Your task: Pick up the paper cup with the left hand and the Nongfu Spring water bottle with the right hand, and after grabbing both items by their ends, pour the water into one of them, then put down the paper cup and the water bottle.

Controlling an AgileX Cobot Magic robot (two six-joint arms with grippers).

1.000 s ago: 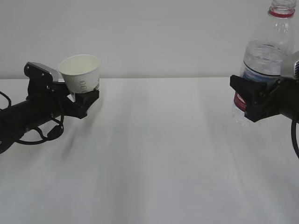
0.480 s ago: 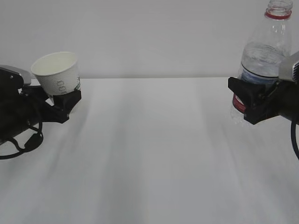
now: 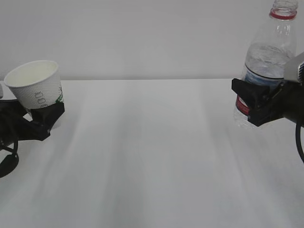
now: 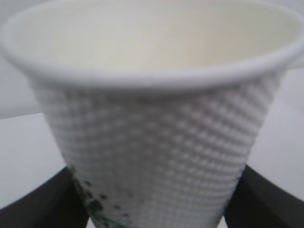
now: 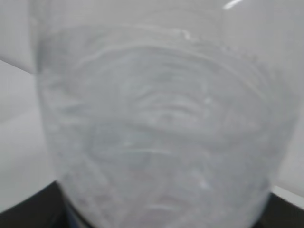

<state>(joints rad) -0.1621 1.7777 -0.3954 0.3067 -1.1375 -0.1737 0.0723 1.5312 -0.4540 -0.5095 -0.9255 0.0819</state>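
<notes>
The white paper cup [image 3: 35,90] hangs at the far left, a little above the table and leaning slightly. My left gripper [image 3: 43,116] is shut on its lower end. In the left wrist view the cup [image 4: 156,142] fills the picture, its cream inside looks empty, and black fingers [image 4: 40,206] press on both sides. At the far right my right gripper [image 3: 255,103] is shut on the lower part of the Nongfu Spring water bottle [image 3: 270,52]. The bottle stands nearly upright and capless, with water [image 3: 264,61] inside. The bottle [image 5: 161,142] fills the right wrist view.
A white table [image 3: 152,156] spreads between the two arms, with a pale wall behind. The left arm's black cable [image 3: 7,164] loops near the left edge. Nothing else lies on the table.
My left arm has drawn back to the left with the cup, which now sits lower and nearer the frame edge. The right gripper and the bottle have hardly moved.
</notes>
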